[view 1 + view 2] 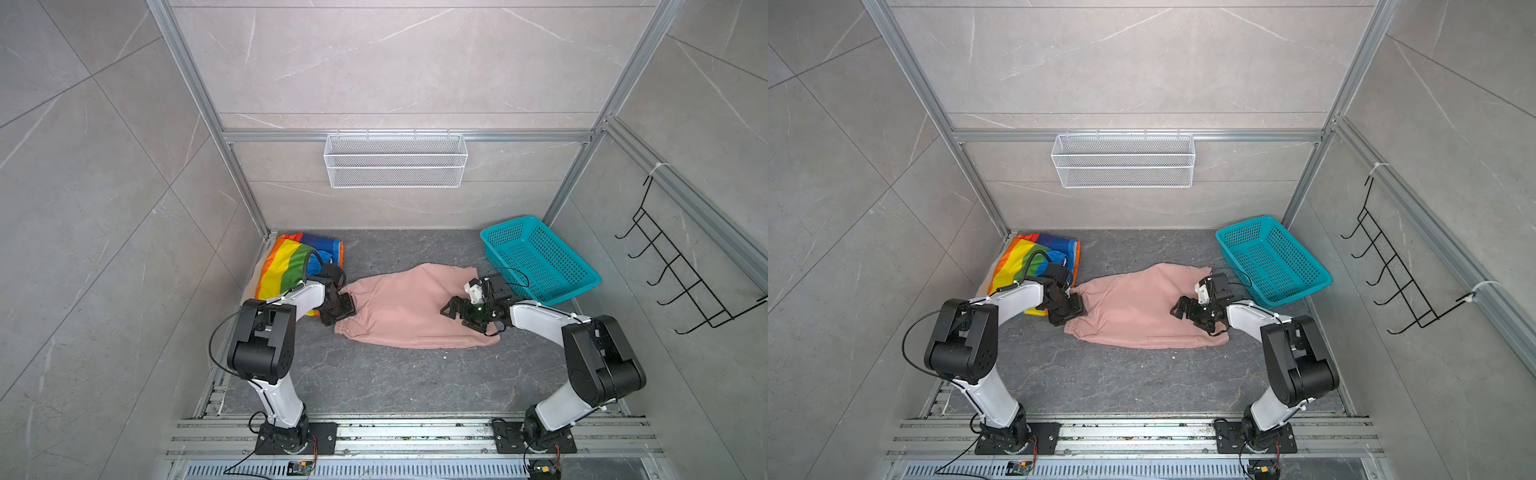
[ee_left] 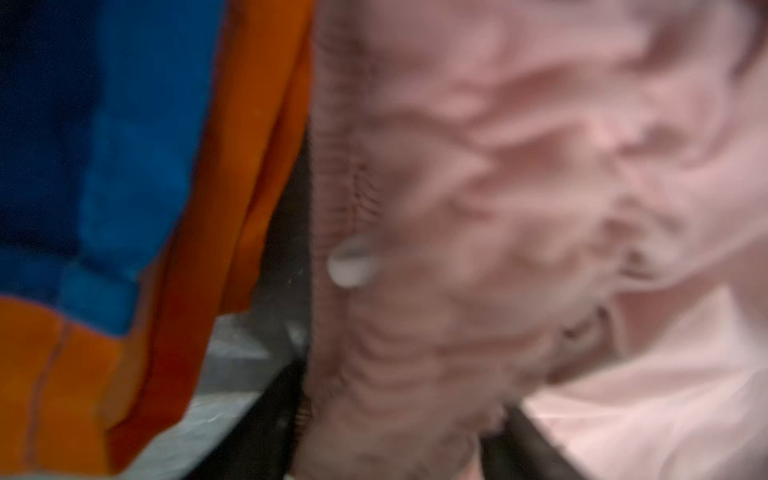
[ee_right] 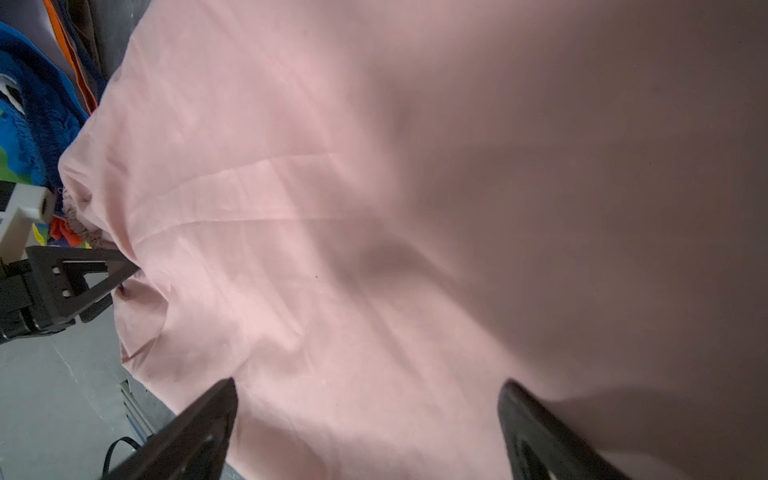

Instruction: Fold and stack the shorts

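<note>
Both your arms reach low over the pink shorts (image 1: 415, 316), spread mid-worktop (image 1: 395, 374).
Your left gripper (image 1: 348, 308) sits at the waistband, clamped or not I can't tell; right gripper (image 1: 457, 313) hovers over the cloth, jaws apart.

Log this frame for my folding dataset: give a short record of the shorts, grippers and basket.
pink shorts: lying in the middle, waistband toward the left arm
rainbow shorts: back-left corner, atop the beige shorts
beige shorts: only an edge shows underneath
left gripper: at the pink waistband, fabric between its fingers; grip unclear
right gripper: open, low over the pink shorts' other end
basket: empty, back right
</note>
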Motion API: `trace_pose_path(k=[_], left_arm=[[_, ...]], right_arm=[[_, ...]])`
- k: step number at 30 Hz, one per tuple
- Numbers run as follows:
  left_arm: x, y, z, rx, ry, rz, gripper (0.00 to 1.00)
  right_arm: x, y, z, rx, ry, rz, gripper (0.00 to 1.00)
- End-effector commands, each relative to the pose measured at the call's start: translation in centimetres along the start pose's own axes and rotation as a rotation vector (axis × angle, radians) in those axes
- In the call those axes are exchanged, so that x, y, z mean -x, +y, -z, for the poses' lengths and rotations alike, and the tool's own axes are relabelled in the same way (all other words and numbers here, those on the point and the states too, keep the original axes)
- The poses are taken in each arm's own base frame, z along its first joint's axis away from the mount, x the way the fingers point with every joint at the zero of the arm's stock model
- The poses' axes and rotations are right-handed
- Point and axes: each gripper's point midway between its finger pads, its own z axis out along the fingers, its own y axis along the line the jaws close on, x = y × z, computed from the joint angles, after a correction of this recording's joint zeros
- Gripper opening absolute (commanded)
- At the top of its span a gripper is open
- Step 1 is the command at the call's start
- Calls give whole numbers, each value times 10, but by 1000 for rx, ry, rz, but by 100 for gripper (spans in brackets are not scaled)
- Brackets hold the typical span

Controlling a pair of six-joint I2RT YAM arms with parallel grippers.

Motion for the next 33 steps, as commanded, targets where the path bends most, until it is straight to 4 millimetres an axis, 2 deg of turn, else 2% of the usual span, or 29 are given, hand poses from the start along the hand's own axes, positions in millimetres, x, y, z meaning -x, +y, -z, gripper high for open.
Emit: trace_pose_path(k=[1, 6, 7, 13, 22, 29, 33], left_arm=[[-19, 10, -19, 68, 82, -27, 35], [-13, 5, -9, 96, 74, -79, 3], [-11, 4, -4, 104, 70, -92, 0], [5, -8, 38, 144, 25, -176, 0], [22, -22, 103, 288, -19, -334, 0], [24, -40, 123, 404, -30, -431, 0], [24, -51, 128, 415, -32, -452, 0]], right_arm=[[5, 5, 7, 37, -25, -10, 99], [9, -2, 12, 27, -39, -26, 99], [9, -5, 13, 22, -42, -36, 99], [15, -13, 20, 19, -61, -73, 99], [17, -15, 19, 15, -65, -86, 99], [23, -12, 14, 9, -71, -127, 99], [31, 18, 15, 62, -107, -137, 99]])
